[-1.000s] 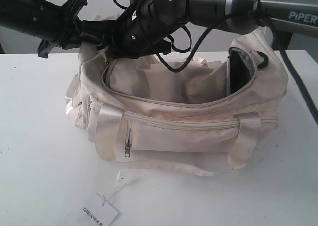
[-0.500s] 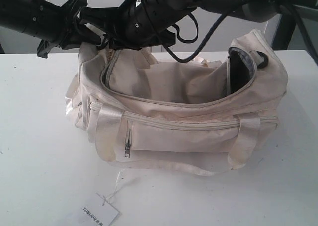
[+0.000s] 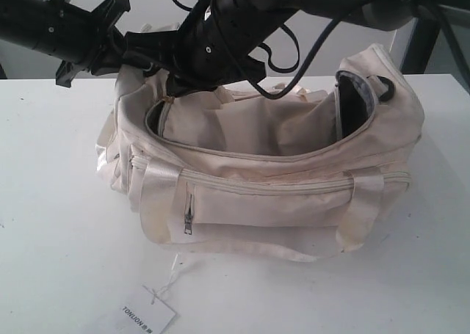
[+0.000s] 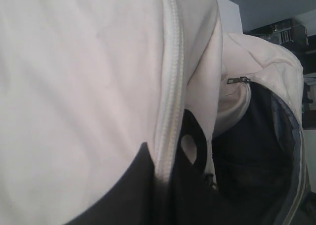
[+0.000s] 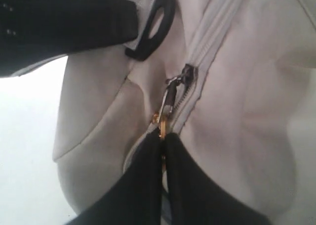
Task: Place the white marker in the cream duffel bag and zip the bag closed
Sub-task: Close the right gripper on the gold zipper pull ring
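The cream duffel bag [image 3: 279, 194] lies on the white table [image 3: 51, 224], its curved top zipper open and black lining [image 3: 354, 106] showing at the right end. My left gripper [image 3: 138, 55] [image 4: 165, 160] is shut at the bag's left end. Having reached across to that same end, my right gripper [image 3: 176, 84] [image 5: 163, 136] is shut on the zipper pull [image 5: 170, 104]. A black ring [image 5: 153, 24] sits just beyond the slider. The white marker is not in view.
A white paper tag [image 3: 147, 316] on a string lies on the table in front of the bag. The front zip pocket [image 3: 264, 187] is closed. Both arms crowd the space above the bag's left end. Frame legs stand behind the table at right.
My right arm rose slightly, then came back down at the bag's left end. The fabric there has bunched and a dark gap now shows under the zipper. The left arm has stayed put.
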